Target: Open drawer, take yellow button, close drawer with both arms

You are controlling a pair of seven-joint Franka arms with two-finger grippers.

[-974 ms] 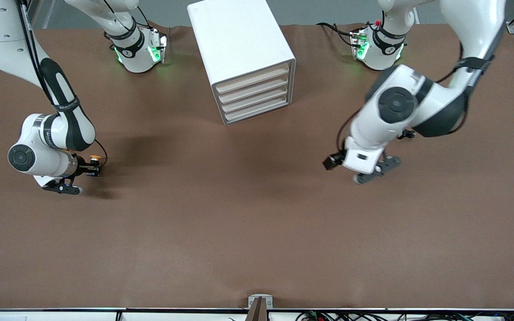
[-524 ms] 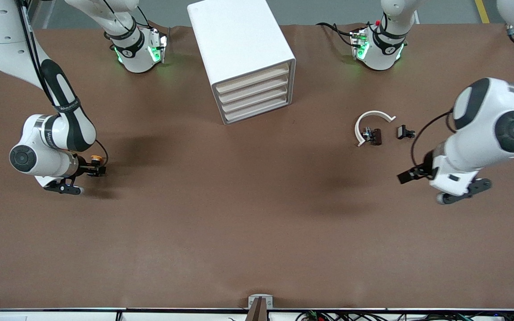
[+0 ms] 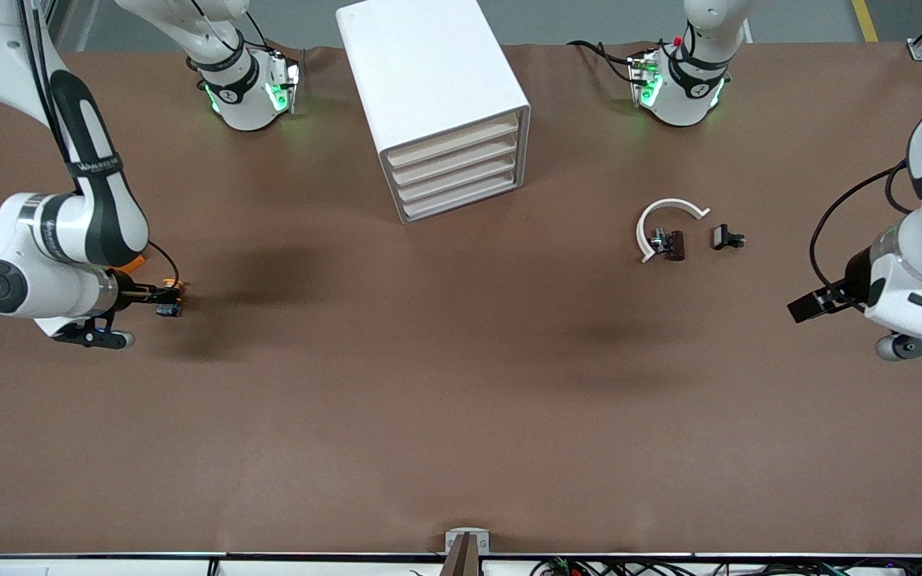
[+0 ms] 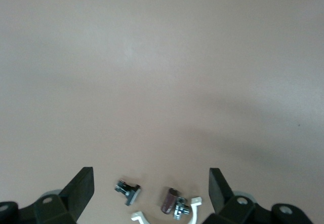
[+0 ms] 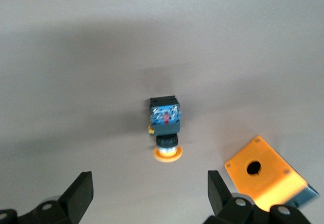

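A: Eyes on the right arm's end of the worktop [image 3: 461, 384]: the button [image 5: 166, 127] lies on its side on the brown surface, orange-yellow cap [image 5: 167, 154] at one end, dark body at the other.

B: And the right gripper [image 5: 147, 196]?

A: Up over it, fingers [image 5: 81, 191] spread wide, nothing between them. The button sits clear of both. Just beside it lies an orange block with a centre hole [image 5: 266, 171].

B: From the front, that button [image 3: 169, 306] is only a speck by the right arm's wrist.

A: Right. Now the cabinet [image 3: 437, 104]: it stands midway between the two bases, and all four cream-fronted drawers [image 3: 454, 172] sit flush.

B: Over to the left gripper [image 4: 152, 193].

A: Hanging over bare worktop at the left arm's end, fingers [image 4: 81, 188] fully apart and empty.

B: I see bits on the surface in its wrist view.

A: Yes, a white arc [image 3: 663, 220] with a small dark clip [image 3: 671, 243] touching it, and a second black clip [image 3: 725, 237] just beside, all between the cabinet and the left arm's hand.
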